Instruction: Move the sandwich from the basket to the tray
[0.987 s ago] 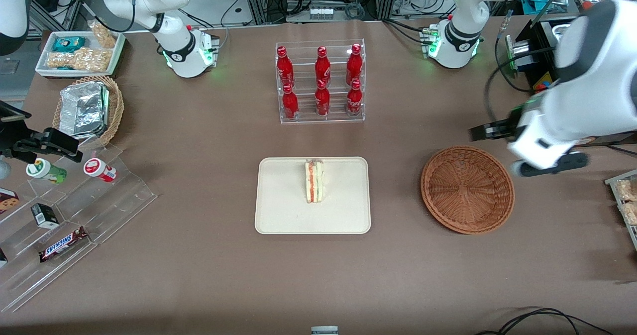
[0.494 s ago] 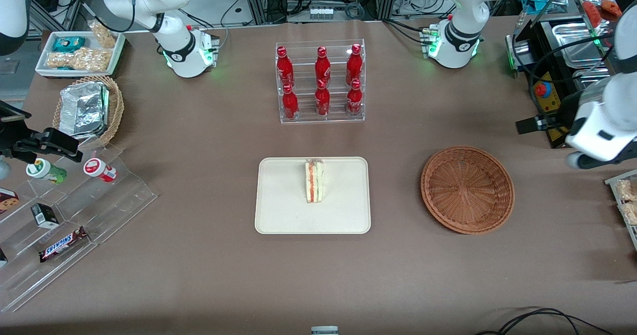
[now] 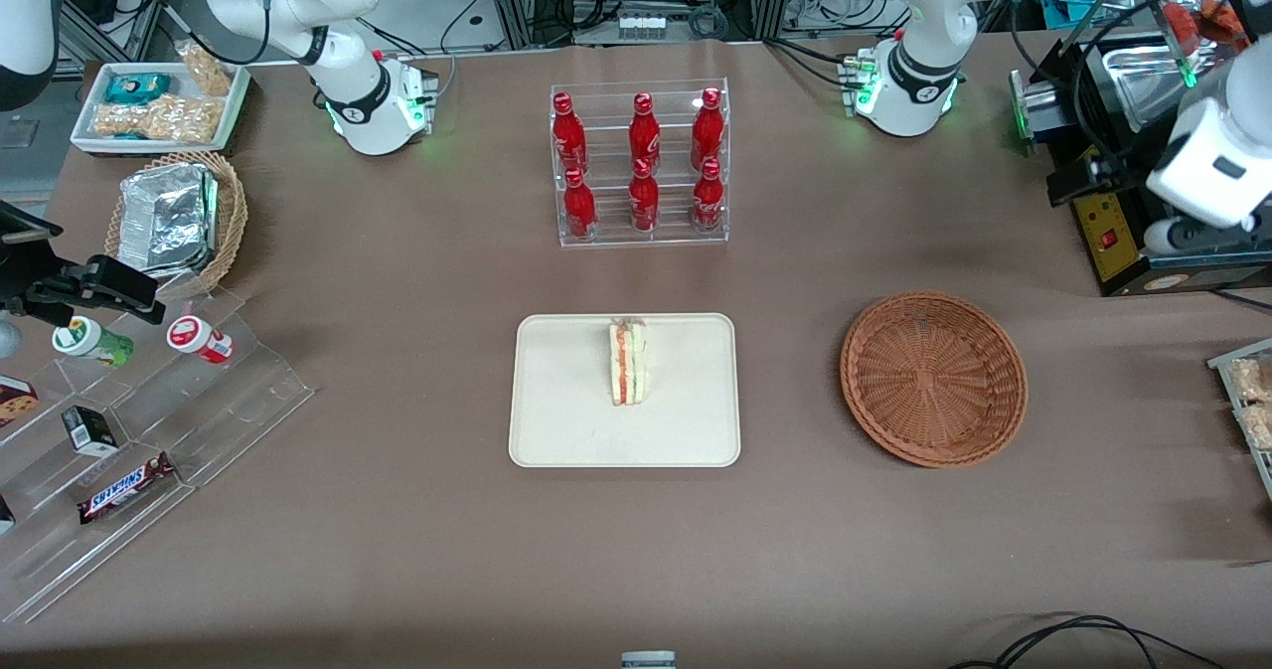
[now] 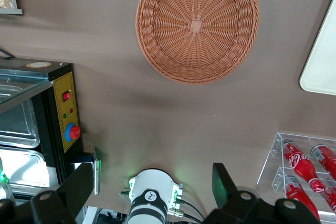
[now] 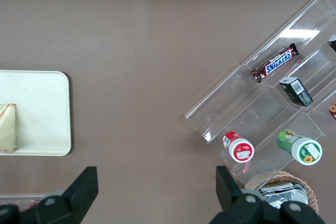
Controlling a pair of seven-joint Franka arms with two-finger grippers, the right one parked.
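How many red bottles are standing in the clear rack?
6. The red bottles stand in the clear rack in two rows of three: an upper row farther from the front camera, a lower row nearer. None seems hidden. The open gripper is high above the table.

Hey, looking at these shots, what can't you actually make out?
- Claw: open in the left wrist view; in the front view, the arm hides it at the working arm's end of the table.
- Sandwich and tray: cut off by the frame edge in the right wrist view.
- Bottle labels: too small, front view.
- Basket: fully visible, nothing in it.
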